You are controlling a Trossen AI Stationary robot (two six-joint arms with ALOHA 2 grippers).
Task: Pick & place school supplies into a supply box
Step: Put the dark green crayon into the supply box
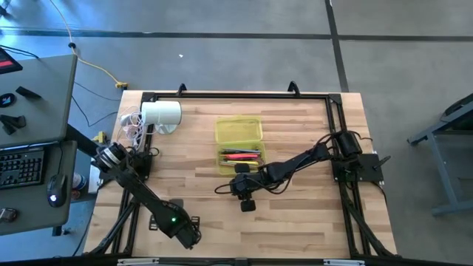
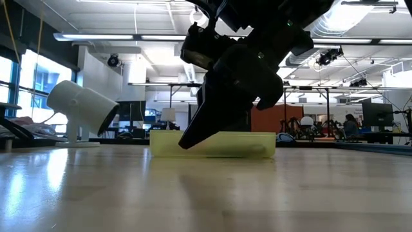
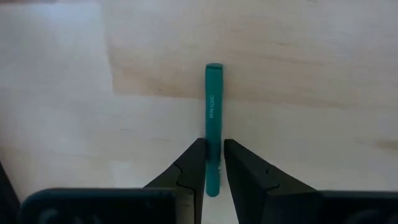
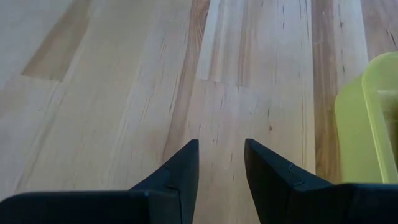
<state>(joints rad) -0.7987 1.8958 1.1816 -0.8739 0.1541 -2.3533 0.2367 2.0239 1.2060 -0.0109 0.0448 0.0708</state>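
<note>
A teal pen [image 3: 213,99] lies along the light wood table, seen only in the left wrist view. My left gripper [image 3: 215,146] points straight down near the table's near edge [image 1: 188,235], its fingers closed in on the pen. The yellow-green supply box [image 1: 239,131] sits mid-table with pink, orange and dark pens [image 1: 240,157] in its near part. My right gripper [image 1: 246,201] hangs open just in front of the box's near end, slanting down, with bare wood between its fingers [image 4: 221,146]. My left gripper pinches the teal pen between its two fingers, on the shaft toward one end [image 3: 213,134]. The fingers come from above, pointing down, and lie across the pen. The pen stays level; I cannot tell whether it is off the table.
A white cylinder [image 1: 161,114] with cables stands at the far left of the table, left of the box [image 2: 257,145]. A black frame runs along the table's edges [image 1: 236,96]. A desk with a keyboard [image 1: 22,166] stands beyond the left edge.
</note>
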